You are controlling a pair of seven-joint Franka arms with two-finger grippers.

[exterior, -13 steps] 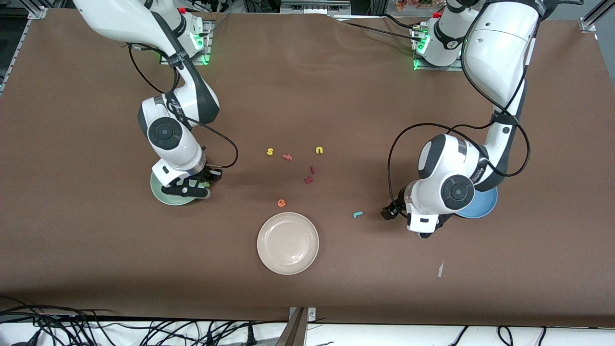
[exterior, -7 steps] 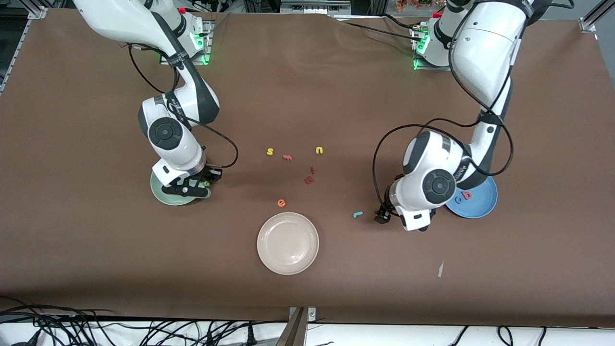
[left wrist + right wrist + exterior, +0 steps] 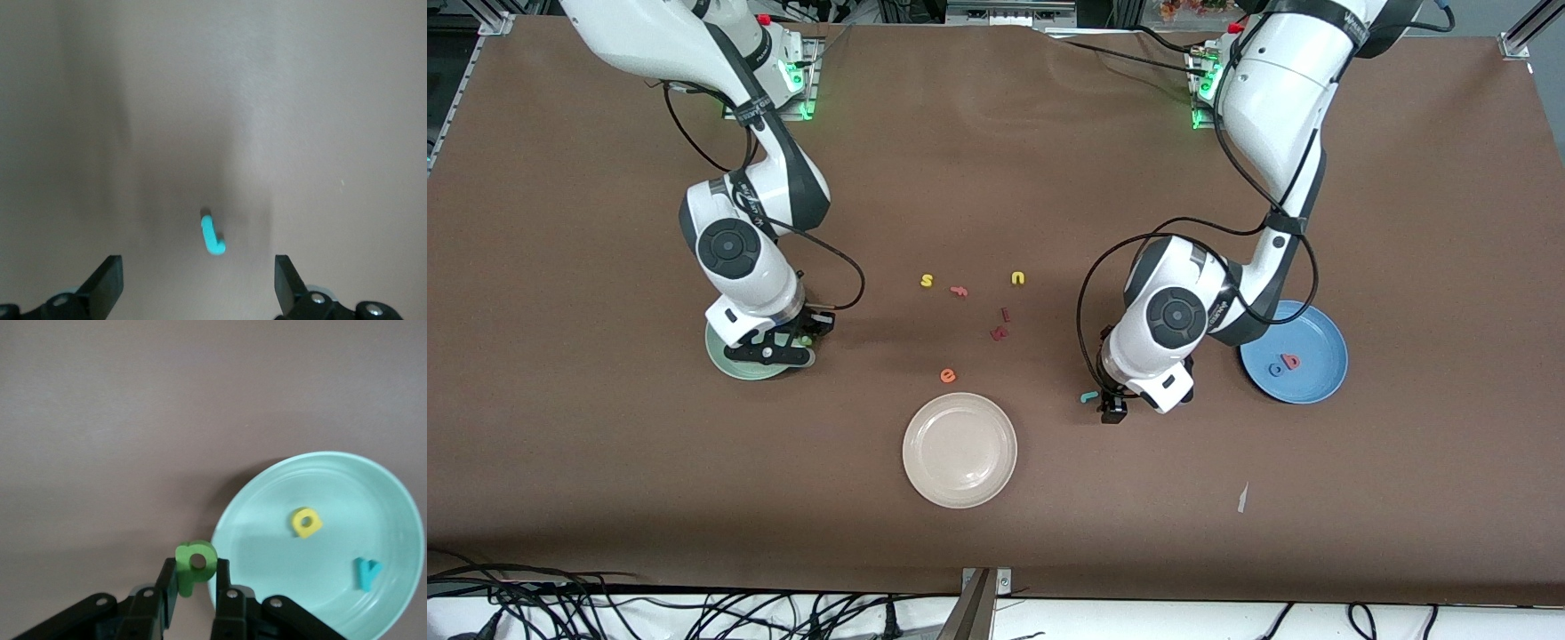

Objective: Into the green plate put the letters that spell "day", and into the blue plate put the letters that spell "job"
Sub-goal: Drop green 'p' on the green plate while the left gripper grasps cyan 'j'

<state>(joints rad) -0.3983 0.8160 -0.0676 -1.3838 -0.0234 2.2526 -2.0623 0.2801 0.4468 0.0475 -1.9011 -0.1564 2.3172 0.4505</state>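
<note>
The teal j (image 3: 1088, 396) (image 3: 213, 235) lies on the brown table between the cream-white plate and the blue plate (image 3: 1323, 348). My left gripper (image 3: 1110, 409) (image 3: 197, 293) hangs open just above it, a finger on each side and nothing held. A blue o (image 3: 1277, 367) and a salmon-red b (image 3: 1290, 361) lie in the blue plate. My right gripper (image 3: 807, 340) (image 3: 195, 583) is shut on the olive-green a (image 3: 195, 563), over the rim of the green plate (image 3: 729, 360) (image 3: 267, 570). The yellow d (image 3: 306, 522) and the teal y (image 3: 366, 573) lie in that plate.
The cream-white plate (image 3: 959, 450) sits nearest the front camera. Loose letters lie mid-table: yellow s (image 3: 927, 281), salmon f (image 3: 959, 291), yellow u (image 3: 1017, 278), two dark red letters (image 3: 1000, 332), orange e (image 3: 948, 376). A white paper scrap (image 3: 1242, 498) lies toward the left arm's end.
My left arm has swung away from the blue plate toward the teal j, uncovering the o and b. The right gripper has barely moved.
</note>
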